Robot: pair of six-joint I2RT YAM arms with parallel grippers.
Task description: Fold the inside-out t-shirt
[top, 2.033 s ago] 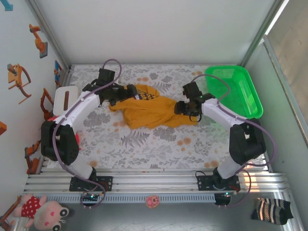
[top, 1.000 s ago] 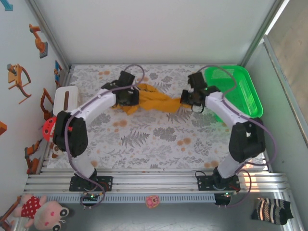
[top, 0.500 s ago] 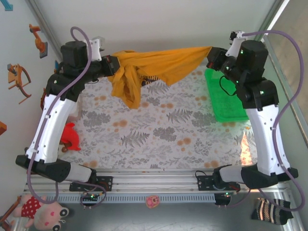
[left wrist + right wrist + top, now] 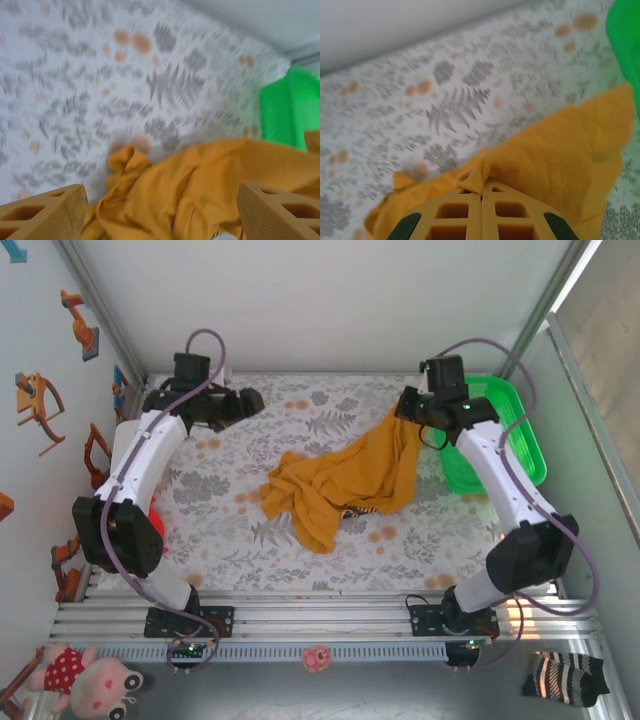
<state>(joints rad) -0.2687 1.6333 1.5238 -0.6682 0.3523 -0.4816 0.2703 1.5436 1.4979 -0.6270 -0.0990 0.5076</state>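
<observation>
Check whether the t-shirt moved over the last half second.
Yes. The t-shirt dropped from the back edge to mid-table, left of the green basket; right pincer holds one corner.

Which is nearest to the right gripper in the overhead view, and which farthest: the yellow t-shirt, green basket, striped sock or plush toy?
1. t-shirt, pinched in the right gripper.
2. green basket, just to its right.
3. striped sock, near right corner, off the table.
4. plush toy, near left corner.
</observation>
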